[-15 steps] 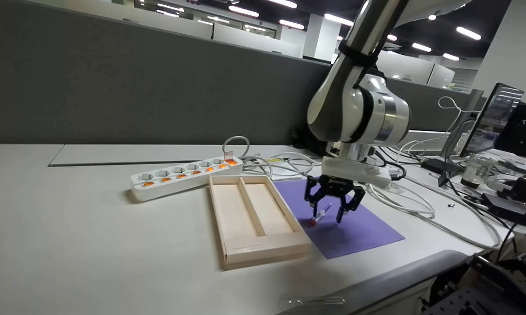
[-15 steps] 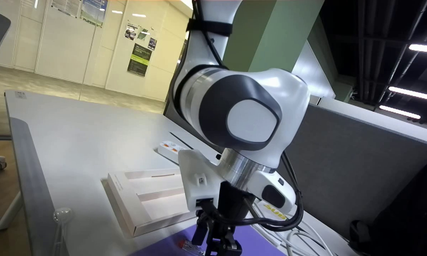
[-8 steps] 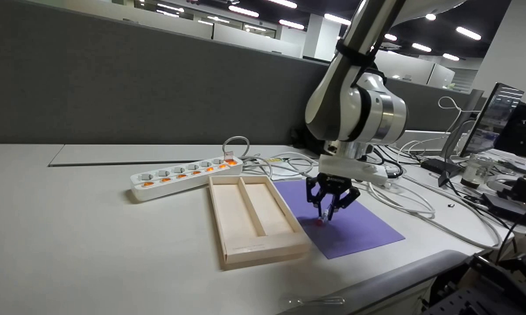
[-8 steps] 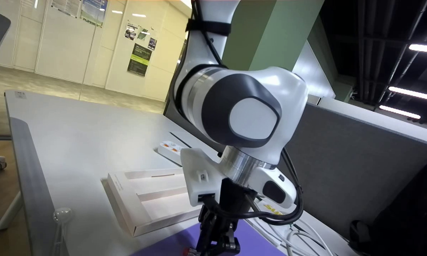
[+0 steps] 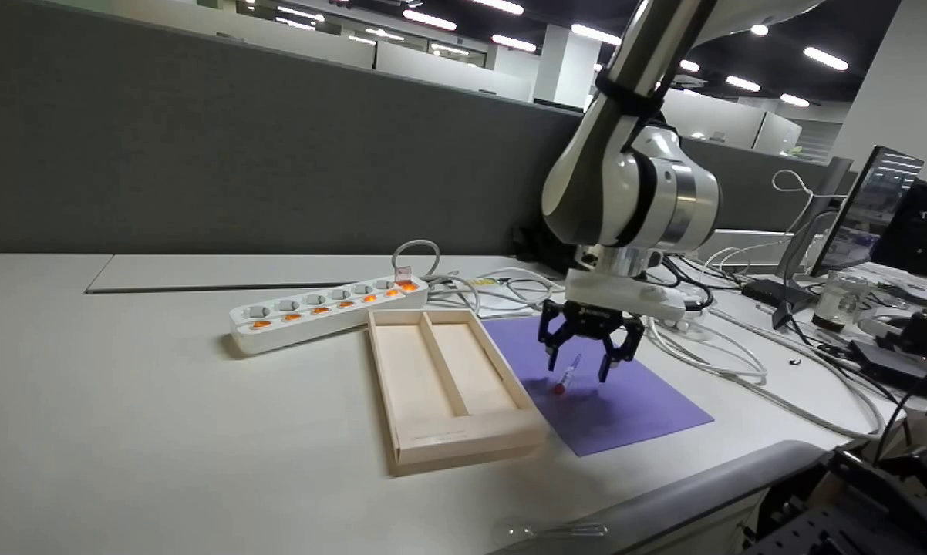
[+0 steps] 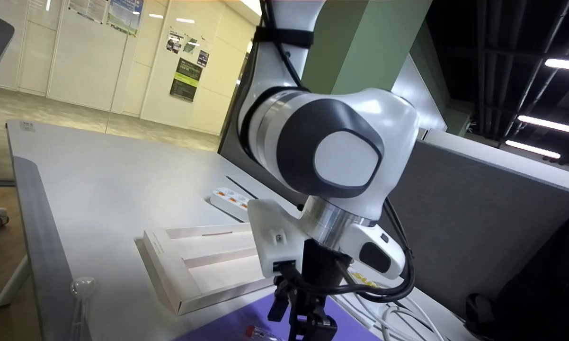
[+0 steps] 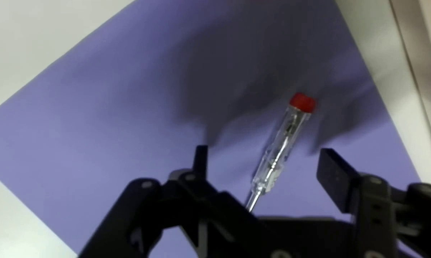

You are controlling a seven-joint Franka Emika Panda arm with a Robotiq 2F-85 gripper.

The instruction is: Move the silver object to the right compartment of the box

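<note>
While wide hand (image 7: 262, 161) partly blocks wrist view, exterior view shows silver object (image 5: 566, 376) whole.

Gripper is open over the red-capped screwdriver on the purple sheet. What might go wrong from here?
In the wrist view, the red-capped screwdriver lies at a slant to the open gripper, so closing might twist it or let it slip. The wooden tray has a raised divider; a poorly aimed release might leave the screwdriver propped on it.
</note>
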